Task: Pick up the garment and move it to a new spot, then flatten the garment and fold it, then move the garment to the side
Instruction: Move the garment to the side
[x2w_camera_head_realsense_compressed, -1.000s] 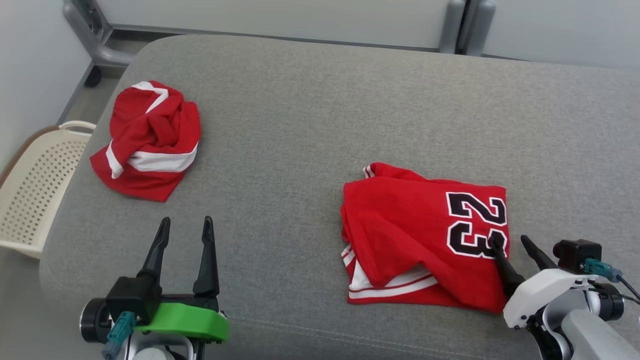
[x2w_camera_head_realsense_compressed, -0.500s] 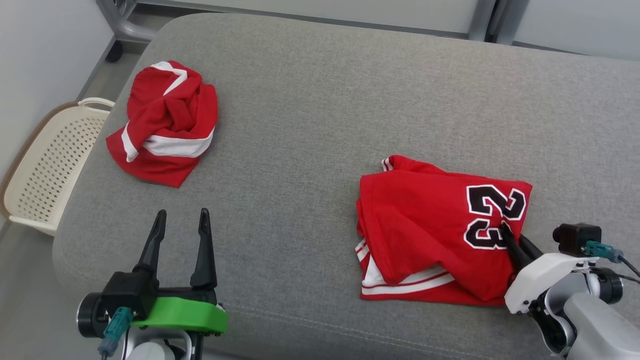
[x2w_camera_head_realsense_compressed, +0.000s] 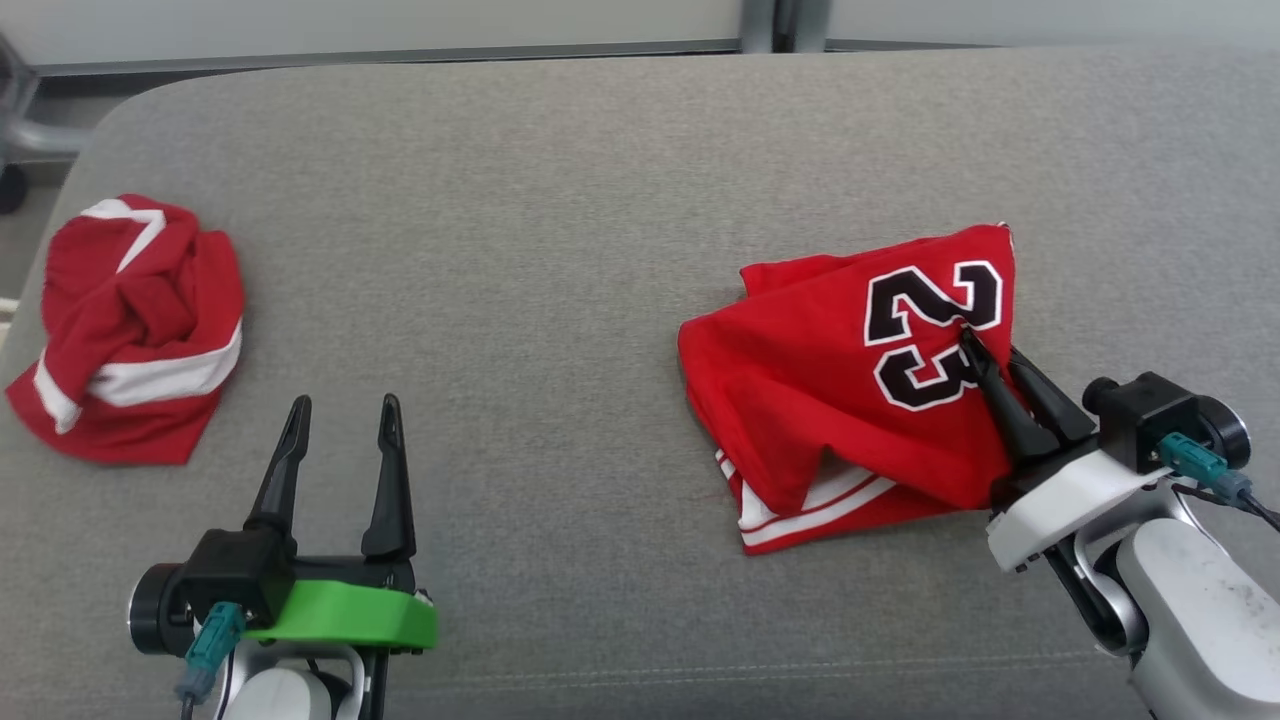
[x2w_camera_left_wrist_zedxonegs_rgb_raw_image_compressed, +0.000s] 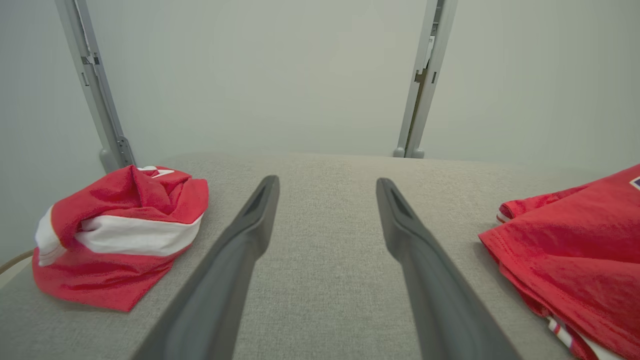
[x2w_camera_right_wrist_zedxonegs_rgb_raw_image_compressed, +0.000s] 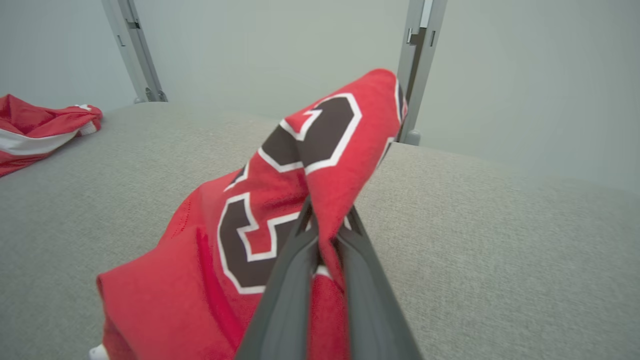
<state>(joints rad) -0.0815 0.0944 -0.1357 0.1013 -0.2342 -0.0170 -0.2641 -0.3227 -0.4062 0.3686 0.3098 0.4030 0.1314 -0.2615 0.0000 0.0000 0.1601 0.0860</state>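
**A screened-off robot test bay furnished with one home-like piece.**
A wide grey upholstered cushion (x2w_camera_head_realsense_compressed: 560, 250), rounded at the corners and stitched along its near edge like a sofa seat or daybed, serves as the work surface. Behind it stand plain pale partition panels (x2w_camera_left_wrist_zedxonegs_rgb_raw_image_compressed: 260, 75) joined by grey metal posts (x2w_camera_left_wrist_zedxonegs_rgb_raw_image_compressed: 425, 75) that end in small feet just beyond the cushion. This is the look of a laboratory enclosure rather than a living room. Two sports garments are on the cushion, well apart, as test pieces: a numbered red jersey (x2w_camera_head_realsense_compressed: 820, 380) and a crumpled red-and-white garment (x2w_camera_head_realsense_compressed: 130, 330).
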